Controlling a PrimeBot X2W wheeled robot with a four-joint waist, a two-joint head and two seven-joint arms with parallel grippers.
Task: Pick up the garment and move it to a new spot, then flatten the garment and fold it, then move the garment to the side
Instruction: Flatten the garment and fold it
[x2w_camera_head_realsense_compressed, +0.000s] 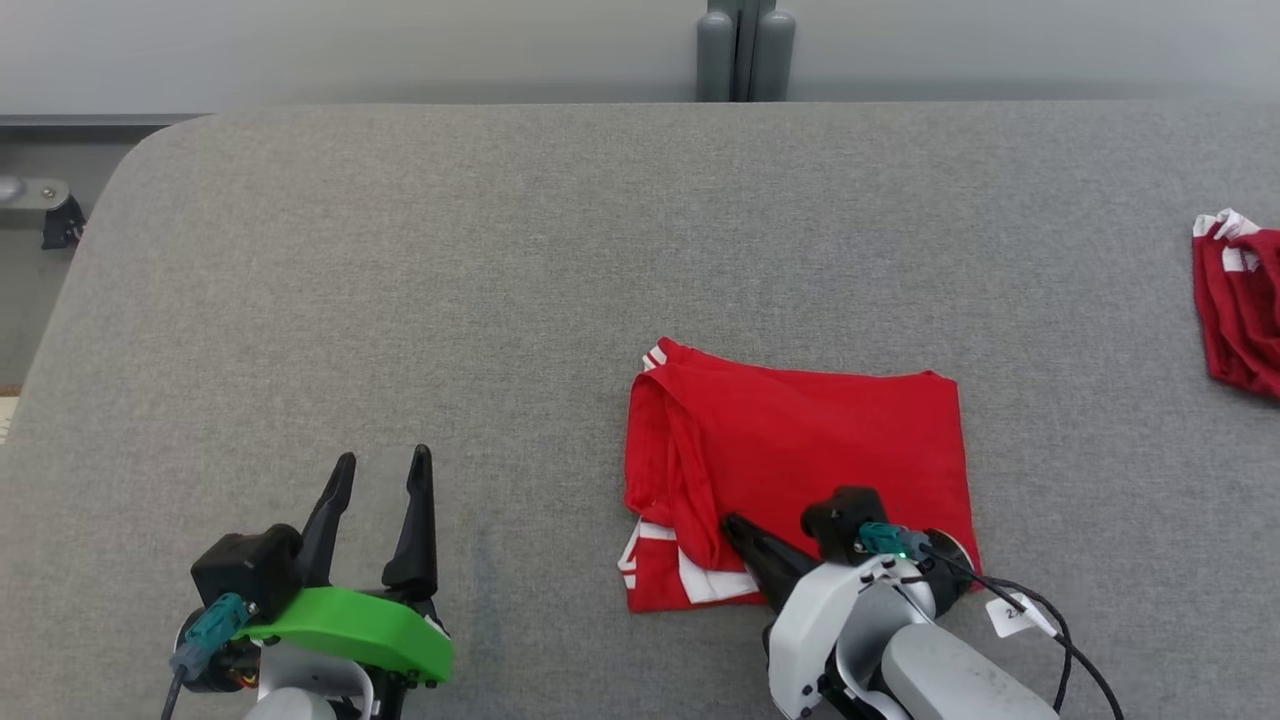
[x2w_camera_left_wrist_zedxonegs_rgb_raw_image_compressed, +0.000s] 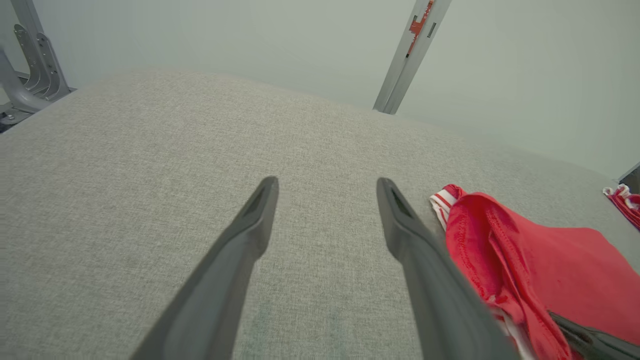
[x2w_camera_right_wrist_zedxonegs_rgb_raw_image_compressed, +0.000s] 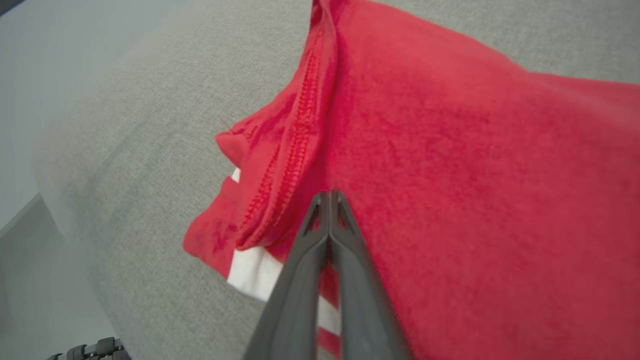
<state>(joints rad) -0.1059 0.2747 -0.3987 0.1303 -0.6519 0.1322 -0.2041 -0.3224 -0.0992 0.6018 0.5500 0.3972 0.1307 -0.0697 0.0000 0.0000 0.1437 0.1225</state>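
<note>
The garment (x2w_camera_head_realsense_compressed: 800, 450) is a red shirt with white stripes, folded into a rough rectangle on the grey table (x2w_camera_head_realsense_compressed: 400, 280) right of centre. My right gripper (x2w_camera_head_realsense_compressed: 730, 522) rests on its near left part, pointing left, fingers pressed together. In the right wrist view the right gripper (x2w_camera_right_wrist_zedxonegs_rgb_raw_image_compressed: 330, 195) is shut, its tips lying on the red cloth (x2w_camera_right_wrist_zedxonegs_rgb_raw_image_compressed: 450, 150) beside a stitched hem, with no cloth visible between them. My left gripper (x2w_camera_head_realsense_compressed: 383, 460) stands open at the lower left over bare table, apart from the garment. The left wrist view shows the left gripper (x2w_camera_left_wrist_zedxonegs_rgb_raw_image_compressed: 327, 185) open with the garment (x2w_camera_left_wrist_zedxonegs_rgb_raw_image_compressed: 540, 260) to its right.
A second red and white piece of clothing (x2w_camera_head_realsense_compressed: 1240, 300) lies at the table's right edge. A grey post (x2w_camera_head_realsense_compressed: 745, 50) stands behind the far edge. The table's rounded left corner drops off at the far left. A white tag (x2w_camera_head_realsense_compressed: 1015, 615) hangs by my right wrist.
</note>
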